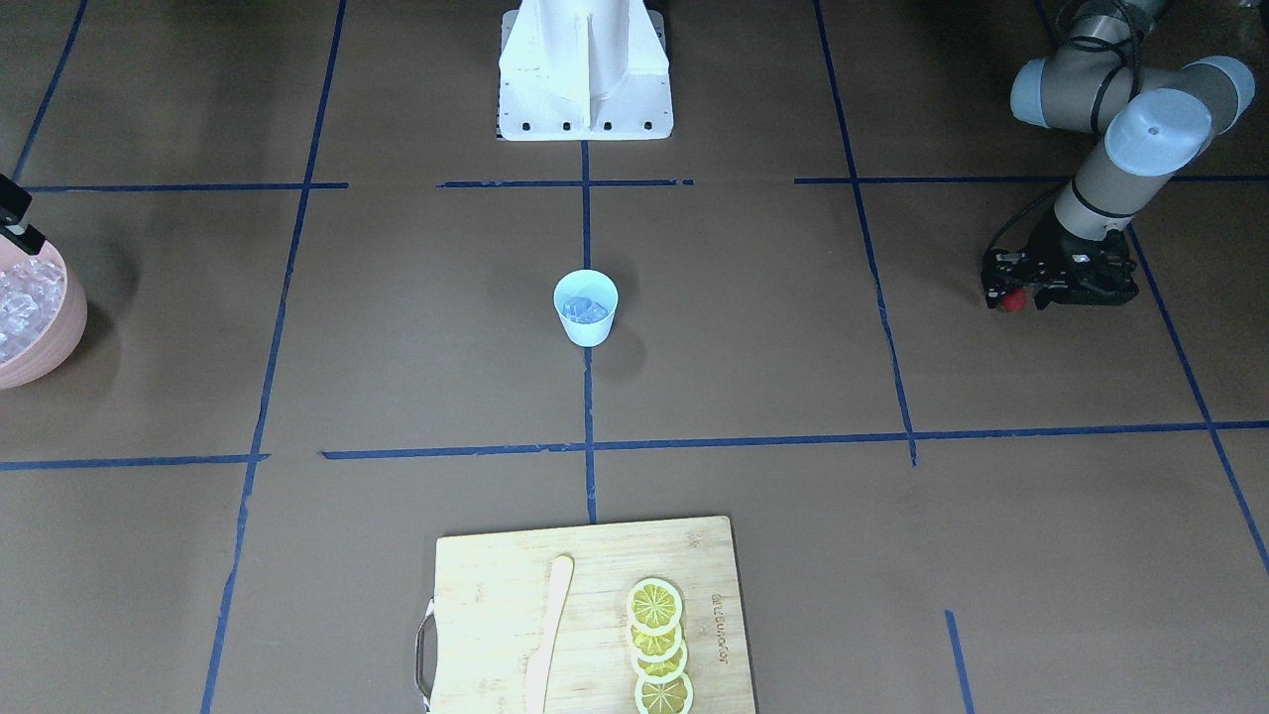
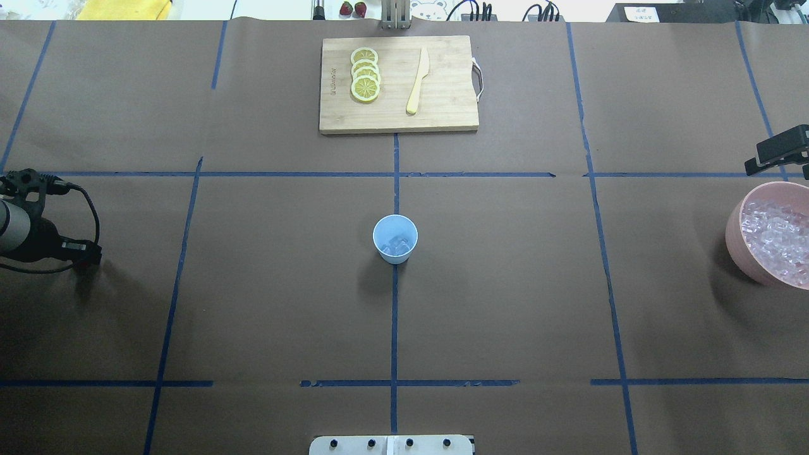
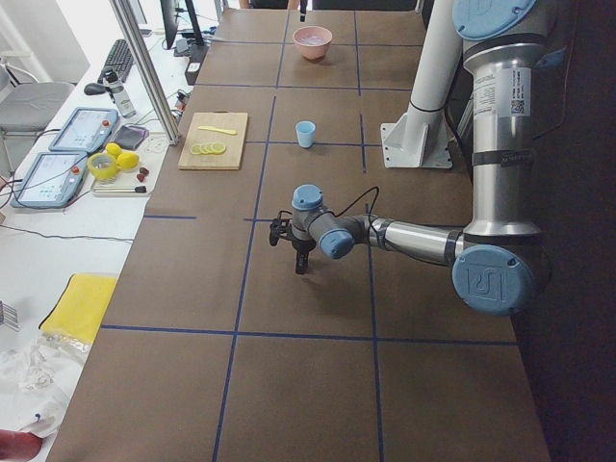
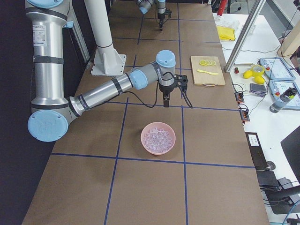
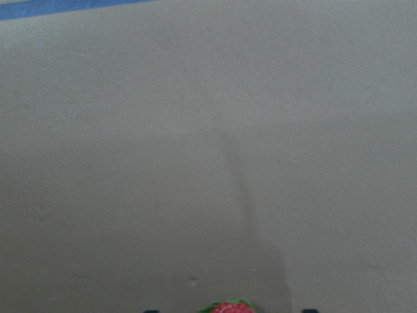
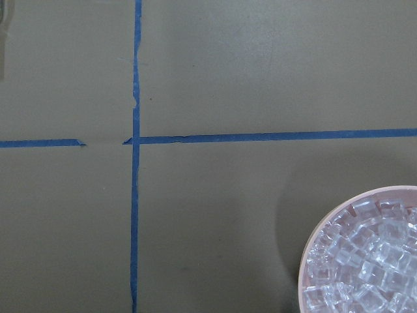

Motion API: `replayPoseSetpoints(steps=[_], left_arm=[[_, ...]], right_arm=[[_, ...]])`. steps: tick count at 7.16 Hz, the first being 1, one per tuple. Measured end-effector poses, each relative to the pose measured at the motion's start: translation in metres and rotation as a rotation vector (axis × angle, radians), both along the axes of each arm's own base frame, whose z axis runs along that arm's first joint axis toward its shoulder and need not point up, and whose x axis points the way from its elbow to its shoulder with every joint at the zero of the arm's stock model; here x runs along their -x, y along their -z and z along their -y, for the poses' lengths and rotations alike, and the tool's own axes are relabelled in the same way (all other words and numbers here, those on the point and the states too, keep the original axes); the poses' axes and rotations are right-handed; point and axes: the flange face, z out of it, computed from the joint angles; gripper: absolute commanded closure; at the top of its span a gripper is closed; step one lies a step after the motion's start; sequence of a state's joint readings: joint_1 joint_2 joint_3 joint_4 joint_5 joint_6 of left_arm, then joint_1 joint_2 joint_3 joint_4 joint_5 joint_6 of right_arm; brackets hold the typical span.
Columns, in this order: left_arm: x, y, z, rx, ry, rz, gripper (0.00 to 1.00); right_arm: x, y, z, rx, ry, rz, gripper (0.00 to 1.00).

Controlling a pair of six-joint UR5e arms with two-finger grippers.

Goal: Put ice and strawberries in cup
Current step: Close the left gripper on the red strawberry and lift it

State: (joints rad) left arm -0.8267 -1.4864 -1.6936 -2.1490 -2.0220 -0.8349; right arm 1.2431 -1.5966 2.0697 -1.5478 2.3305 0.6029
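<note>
The light-blue cup (image 2: 395, 239) stands upright at the table's centre with a few ice cubes (image 1: 583, 309) in it. More ice (image 2: 774, 237) fills the pink bowl (image 2: 733, 234) at the robot's right end. My left gripper (image 1: 1009, 297) is down at the table on the left side, far from the cup, closing on the small red strawberry (image 1: 1011, 300). The berry's top shows at the bottom edge of the left wrist view (image 5: 227, 307). My right gripper (image 2: 780, 155) hangs beside the bowl's far side; it is open.
A wooden cutting board (image 2: 442, 114) at the far middle edge carries several yellow lemon slices (image 2: 365, 74) and a wooden knife (image 2: 417, 82). The white robot base (image 1: 585, 69) stands on the near side. Two more red berries (image 2: 352, 8) lie beyond the table's far edge.
</note>
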Motion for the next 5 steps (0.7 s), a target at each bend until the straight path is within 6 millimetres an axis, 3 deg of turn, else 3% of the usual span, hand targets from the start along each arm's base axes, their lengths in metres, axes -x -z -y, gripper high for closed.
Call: replayPoseSetpoints(steps=[3,4,5], left_arm=[[0.004,0.009,-0.002,-0.01,0.007,-0.011,1.0],[0.008,0.033,-0.003,-0.033,0.016,-0.037,1.0],[0.015,0.071,-0.002,-0.048,0.039,-0.067,1.0]], right_arm=[[0.001,0.004,0.001,-0.005,0.001,0.005,0.01],[0.001,0.005,0.001,-0.007,0.001,0.006,0.01],[0.001,0.005,0.001,-0.008,0.001,0.007,0.01]])
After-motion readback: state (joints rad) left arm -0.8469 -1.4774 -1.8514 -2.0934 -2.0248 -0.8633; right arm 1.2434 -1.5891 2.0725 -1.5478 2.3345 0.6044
